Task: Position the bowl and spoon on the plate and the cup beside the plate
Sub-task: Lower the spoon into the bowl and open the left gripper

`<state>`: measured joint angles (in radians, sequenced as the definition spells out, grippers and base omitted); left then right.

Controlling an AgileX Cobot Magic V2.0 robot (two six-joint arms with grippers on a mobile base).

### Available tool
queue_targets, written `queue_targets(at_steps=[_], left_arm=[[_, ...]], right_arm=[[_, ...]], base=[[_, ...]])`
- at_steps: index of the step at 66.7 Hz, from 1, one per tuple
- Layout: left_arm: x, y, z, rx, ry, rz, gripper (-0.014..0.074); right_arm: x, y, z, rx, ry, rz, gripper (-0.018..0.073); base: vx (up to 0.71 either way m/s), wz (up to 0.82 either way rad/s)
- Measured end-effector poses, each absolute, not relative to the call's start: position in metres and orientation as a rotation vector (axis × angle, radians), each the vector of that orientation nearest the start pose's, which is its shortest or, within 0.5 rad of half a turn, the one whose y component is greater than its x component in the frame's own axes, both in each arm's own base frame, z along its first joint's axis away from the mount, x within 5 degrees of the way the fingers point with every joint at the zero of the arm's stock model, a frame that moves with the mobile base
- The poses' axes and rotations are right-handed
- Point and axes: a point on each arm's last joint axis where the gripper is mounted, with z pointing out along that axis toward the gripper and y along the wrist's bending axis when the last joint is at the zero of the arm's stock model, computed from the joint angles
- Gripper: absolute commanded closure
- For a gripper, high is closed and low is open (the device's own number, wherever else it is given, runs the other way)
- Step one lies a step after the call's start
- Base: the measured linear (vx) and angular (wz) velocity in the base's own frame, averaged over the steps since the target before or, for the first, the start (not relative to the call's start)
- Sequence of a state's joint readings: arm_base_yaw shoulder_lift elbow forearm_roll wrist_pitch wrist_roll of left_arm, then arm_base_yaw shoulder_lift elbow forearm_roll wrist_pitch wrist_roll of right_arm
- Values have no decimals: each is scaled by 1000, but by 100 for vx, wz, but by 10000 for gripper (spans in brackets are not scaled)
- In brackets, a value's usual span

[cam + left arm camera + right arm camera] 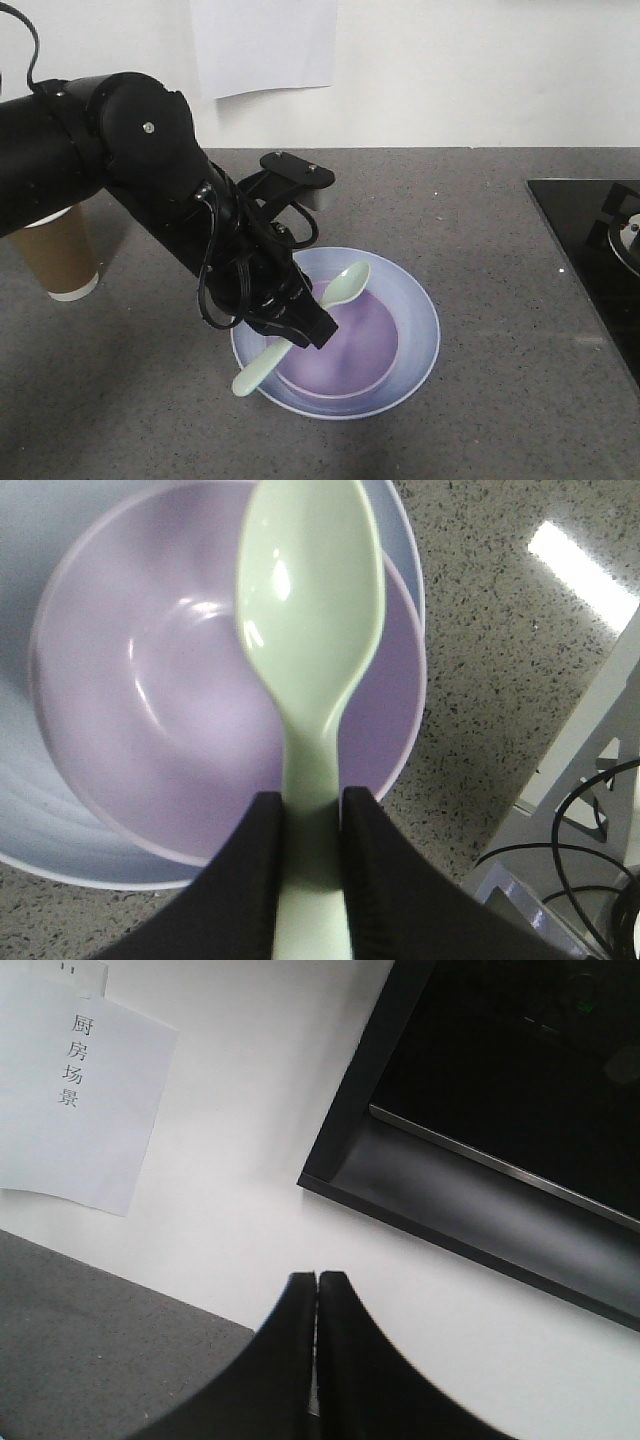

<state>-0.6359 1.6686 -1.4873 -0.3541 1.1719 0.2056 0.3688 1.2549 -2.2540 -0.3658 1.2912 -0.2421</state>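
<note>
the left hand [305,330] stood at the centre of the front view, lowered over the plate [418,325] from the upper left of the frame. its two black fingers [250,880] were closed on the handle of the spoon [345,285], one on each side, as the left wrist view showed at its lower edge. the spoon was held tilted: its oval head pointed to the upper right of the front view, over the far side of the bowl [365,345], and its handle end reached the lower left rim of the plate. whether the spoon touched the bowl could not be told (the hand covered the nearest point). the bowl sat upright inside the plate. the plate lay on the grey speckled table [480,200], a little below the centre of the frame. the cup [60,255] stood upright on the table at the left edge of the front view, well apart from the plate, its top hidden by the left arm. a black cooktop [590,240] occupied the right edge. a white sheet of paper [265,45] hung on the wall at the top. the right hand [317,1290] appeared only in the right wrist view, at the bottom centre. its fingers were pressed together with nothing between them, and it faced the white wall.
</note>
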Motion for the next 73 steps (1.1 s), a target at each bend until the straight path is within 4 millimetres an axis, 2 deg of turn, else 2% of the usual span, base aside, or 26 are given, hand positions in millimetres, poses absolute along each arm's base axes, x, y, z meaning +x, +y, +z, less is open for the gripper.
queue_targets(at_steps=[33, 47, 65, 73], left_arm=[[261, -228, 317, 1052, 2656, -572, 551], [262, -228, 317, 1050, 2658, -573, 467], [262, -228, 317, 1048, 2658, -573, 316], [262, -228, 317, 1047, 2657, -573, 284]], right_arm=[[133, 18, 620, -369, 1716, -292, 564], [133, 18, 620, -369, 1716, -292, 564], [133, 18, 619, -370, 1717, -292, 564], [133, 18, 619, -370, 1717, -292, 564]], base=[[0, 0], [0, 0], [0, 0], [0, 0]])
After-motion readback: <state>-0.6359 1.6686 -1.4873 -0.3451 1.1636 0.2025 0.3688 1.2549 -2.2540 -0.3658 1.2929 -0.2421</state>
